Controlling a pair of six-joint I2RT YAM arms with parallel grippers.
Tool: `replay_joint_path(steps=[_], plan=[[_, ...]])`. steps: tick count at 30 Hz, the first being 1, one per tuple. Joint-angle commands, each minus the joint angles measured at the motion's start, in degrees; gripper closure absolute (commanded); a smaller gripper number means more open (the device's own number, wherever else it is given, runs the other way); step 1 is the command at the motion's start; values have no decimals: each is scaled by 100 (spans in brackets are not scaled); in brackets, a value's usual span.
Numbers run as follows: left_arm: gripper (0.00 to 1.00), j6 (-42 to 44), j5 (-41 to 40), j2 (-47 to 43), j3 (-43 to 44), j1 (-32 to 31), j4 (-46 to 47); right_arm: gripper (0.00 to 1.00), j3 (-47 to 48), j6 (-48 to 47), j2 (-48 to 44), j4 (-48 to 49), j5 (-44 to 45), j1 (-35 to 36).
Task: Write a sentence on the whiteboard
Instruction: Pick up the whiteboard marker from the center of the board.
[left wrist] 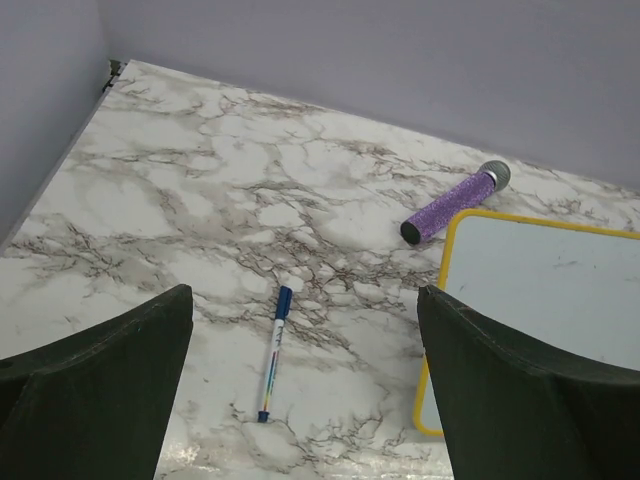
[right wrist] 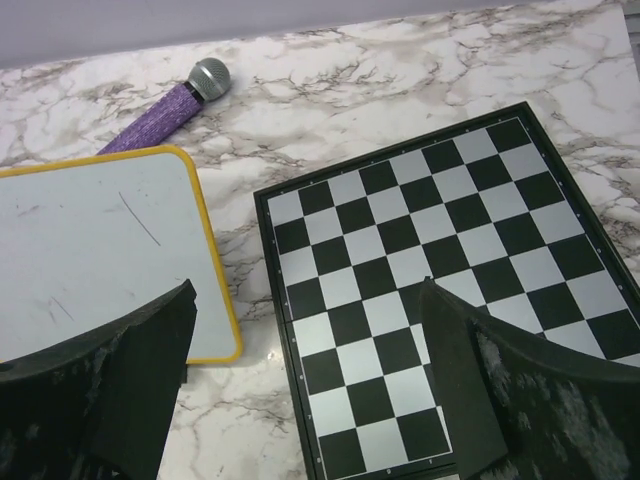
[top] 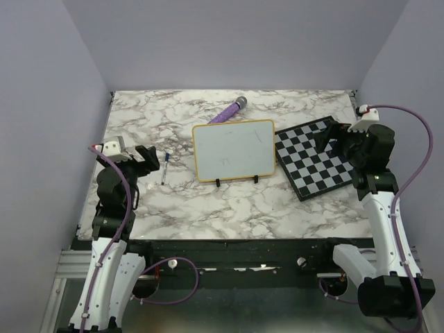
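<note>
left tool [top: 144,158]: spread wide, nothing held; hanging over left side of counter [top: 208,208].
right tool [top: 331,136]: also wide open, empty; up over the chessboard [top: 316,163], right side.
whiteboard [top: 234,149]: mid-counter, btwn the two arms, two black feet at near edge; tilt hard to tell from above.
sentence: not begun. Only faint grey streaks on the board, no blue words.
pen [left wrist: 274,352]: flat on counter, just right of left tool, btwn it & whiteboard's left edge, touching neither.
pen axis: near-to-far w/ slight lean; blue cap at far end, thin end twd the arm bases.
nearer arm: left, easily. Right well apart, whole board in btwn.
left wrist view: pen low in the gap, a bit left of centre, running roughly up-down, so fingers [left wrist: 100,380] look set either side of the barrel.
next move, prob: lower left tool, nudge over the pen, close across mid-barrel; little wrist turn needed by the look of it.
also there: purple microphone [top: 228,111] just beside board's far-left corner, out of the way.
</note>
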Motion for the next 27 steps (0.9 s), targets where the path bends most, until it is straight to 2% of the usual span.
replay_joint_path(steps=[1,5,6,10,14,15,17,18,19,21,22,25,27], plan=[[1,105,517,129,151,-2,-70,0,182,-106,123,13,7,20],[1,158,722,532,370,7,-395,0,367,-571,220,-58,-958,20],[1,167,722,777,475,7,-544,0,358,-616,229,-49,-1526,20],[1,62,1082,1270,617,130,-677,0,60,-1046,150,268,-2383,29],[1,-219,1495,2034,783,699,-826,0,-11,-1573,334,-187,-2988,20],[1,-229,1713,2454,932,797,-896,0,-55,-1636,448,-241,-3600,29],[2,-133,1724,2965,1187,877,-1063,0,-178,-1924,510,-338,-4227,29],[4,33,1689,3481,1475,912,-1316,0,-239,-1978,502,-313,-4648,29],[13,131,1567,3747,1652,912,-1467,0,-301,-1996,432,-269,-4739,29],[22,324,1487,4440,2091,904,-1844,0,-450,-2023,326,-154,-4897,29],[30,386,1383,4671,2241,895,-1916,0,-477,-2066,195,-145,-4907,29],[40,640,1224,5549,2892,711,-2337,0,-538,-2067,45,-119,-4854,29],[43,781,1004,6180,3339,597,-2600,0,-565,-2049,-26,-101,-4802,20]])
